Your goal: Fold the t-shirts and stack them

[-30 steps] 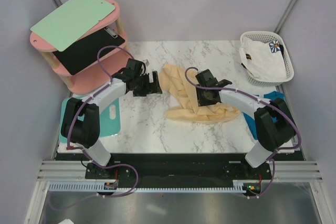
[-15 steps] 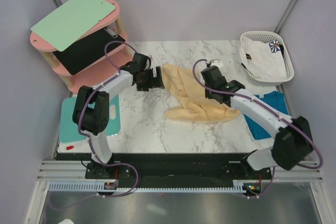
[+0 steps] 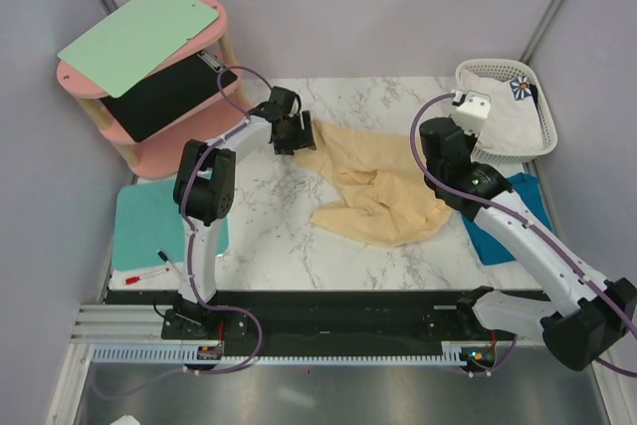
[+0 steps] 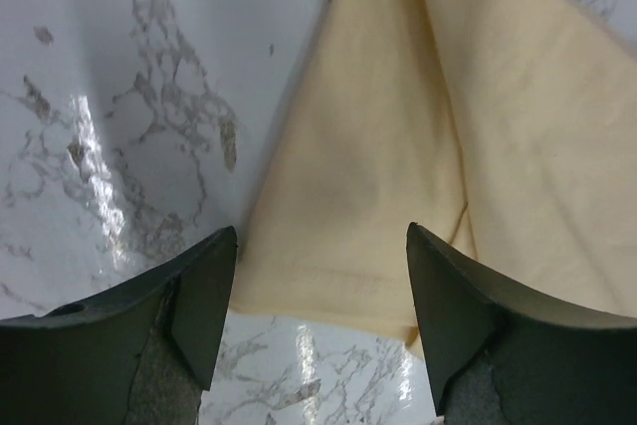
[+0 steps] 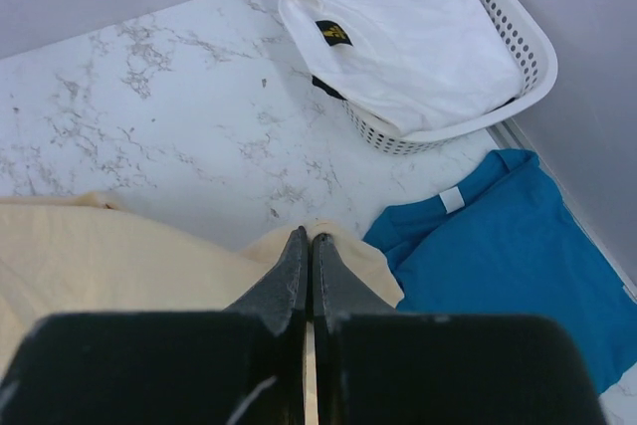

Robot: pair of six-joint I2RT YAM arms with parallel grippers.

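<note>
The pale yellow t-shirt (image 3: 383, 186) lies partly spread and still creased on the marble table (image 3: 269, 236). My left gripper (image 3: 299, 132) is open, with its jaws either side of the shirt's left hem corner (image 4: 328, 246). My right gripper (image 3: 438, 174) is shut and empty, raised high above the table. The teal-blue t-shirt (image 3: 508, 216) lies flat at the right edge and also shows in the right wrist view (image 5: 508, 246). The white flower-print t-shirt (image 3: 503, 111) lies in the basket, as the right wrist view (image 5: 398, 47) shows.
The white lattice basket (image 3: 542, 131) stands at the back right. A pink two-tier shelf (image 3: 214, 22) at the back left holds a pale green board (image 3: 139, 35) and a black clipboard (image 3: 164, 99). A turquoise board (image 3: 149, 226) lies at the left edge.
My right gripper has risen high above the yellow shirt and shut. My left gripper has moved back to the shirt's left corner and is starting to close.
</note>
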